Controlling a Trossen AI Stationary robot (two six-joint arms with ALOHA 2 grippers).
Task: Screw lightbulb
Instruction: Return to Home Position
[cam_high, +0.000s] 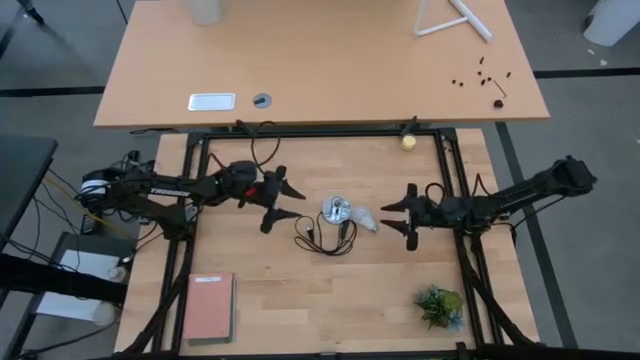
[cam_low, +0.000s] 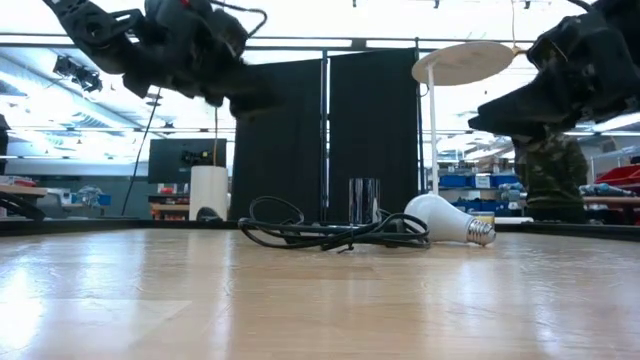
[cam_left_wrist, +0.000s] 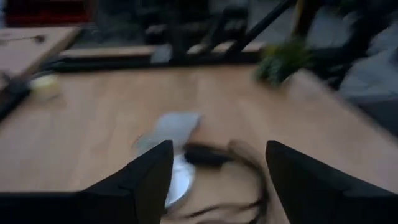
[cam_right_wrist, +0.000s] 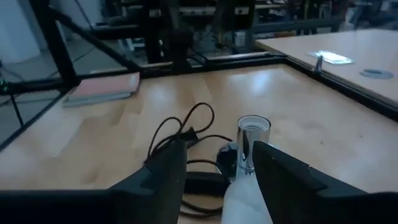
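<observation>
The white lightbulb (cam_high: 365, 219) lies on its side on the table, just right of the silver socket (cam_high: 336, 210); it also shows in the low view (cam_low: 445, 220) and the right wrist view (cam_right_wrist: 245, 198). A black cord (cam_high: 325, 237) coils in front of the socket. My left gripper (cam_high: 284, 199) is open, left of the socket and above the table. My right gripper (cam_high: 408, 217) is open, right of the bulb, which lies ahead of its fingertips, apart from them.
A small yellowish ball (cam_high: 408, 142) lies at the table's far edge. A pink book (cam_high: 209, 307) lies at the near left, a small green plant (cam_high: 440, 305) at the near right. A second table (cam_high: 320, 60) stands behind.
</observation>
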